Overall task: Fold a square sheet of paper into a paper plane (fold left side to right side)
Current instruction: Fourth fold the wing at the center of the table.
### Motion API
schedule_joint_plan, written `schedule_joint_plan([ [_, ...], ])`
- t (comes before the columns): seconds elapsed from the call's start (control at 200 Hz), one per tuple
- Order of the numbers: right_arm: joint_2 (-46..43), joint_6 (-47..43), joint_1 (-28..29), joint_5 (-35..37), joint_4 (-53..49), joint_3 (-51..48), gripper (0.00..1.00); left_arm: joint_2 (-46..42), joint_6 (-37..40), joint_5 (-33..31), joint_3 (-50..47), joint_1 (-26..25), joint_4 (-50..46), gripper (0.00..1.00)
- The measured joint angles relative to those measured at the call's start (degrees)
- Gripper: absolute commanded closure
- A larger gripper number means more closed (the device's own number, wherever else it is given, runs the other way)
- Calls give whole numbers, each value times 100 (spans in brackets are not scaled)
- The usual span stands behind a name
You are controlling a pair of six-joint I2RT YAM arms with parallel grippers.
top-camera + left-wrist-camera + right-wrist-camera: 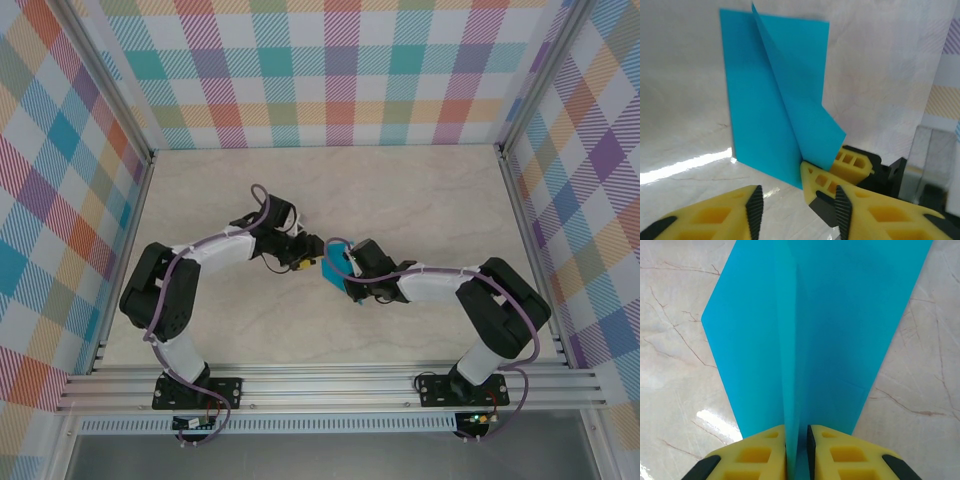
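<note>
1. Checked walls (340, 70) enclose the cell on three sides.
2. Marble-patterned table (420, 200), seen from above.
3. Left arm (160, 290) and right arm (500, 305) bend inward, and their tips meet near the table's middle.
4. Square sheet of paper (335, 265), turquoise and folded double, is held there. One layer splays away from the other.
5. Right gripper (796, 434): jaws narrow, pinching the sheet's layers.
6. Left gripper (797, 210): jaws partly apart, holding nothing, just beside the sheet's left edge.
</note>
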Motion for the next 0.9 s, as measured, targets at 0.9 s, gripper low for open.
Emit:
schedule_joint_plan([
  [0.9,-57,216,-153,-330,472,-267,79,1513,-267,48,754,-529,509,61],
])
